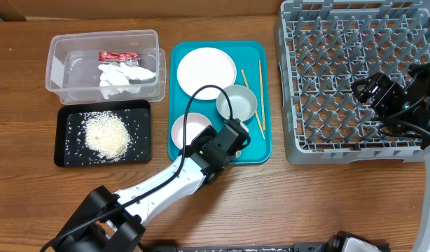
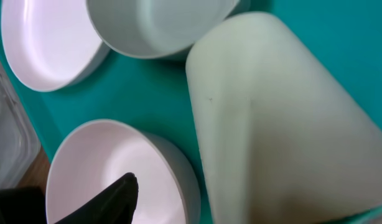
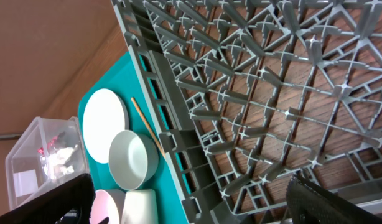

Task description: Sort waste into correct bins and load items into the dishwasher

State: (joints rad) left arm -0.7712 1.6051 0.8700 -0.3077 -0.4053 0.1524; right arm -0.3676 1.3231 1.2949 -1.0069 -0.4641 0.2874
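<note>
Waste, done as far as I can judge: red wrapper (image 1: 117,55) and tissue (image 1: 120,75) in the clear tub (image 1: 103,36) at upper left of the overhead view, rice (image 1: 106,133) heaped on the black tray (image 1: 64,157) below it. Dishes, all outstanding: large plate (image 1: 203,68), bowl (image 1: 236,102), small pink bowl, chopsticks (image 1: 260,94) and cup (image 2: 278,124) sit on the teal tray (image 1: 255,150) at centre; the dish rack (image 1: 341,70) at right holds nothing. My left claw (image 1: 229,136) is low at the cup, grip impossible to tell; my right claw (image 1: 375,89) hangs spread wide over the rack.
</note>
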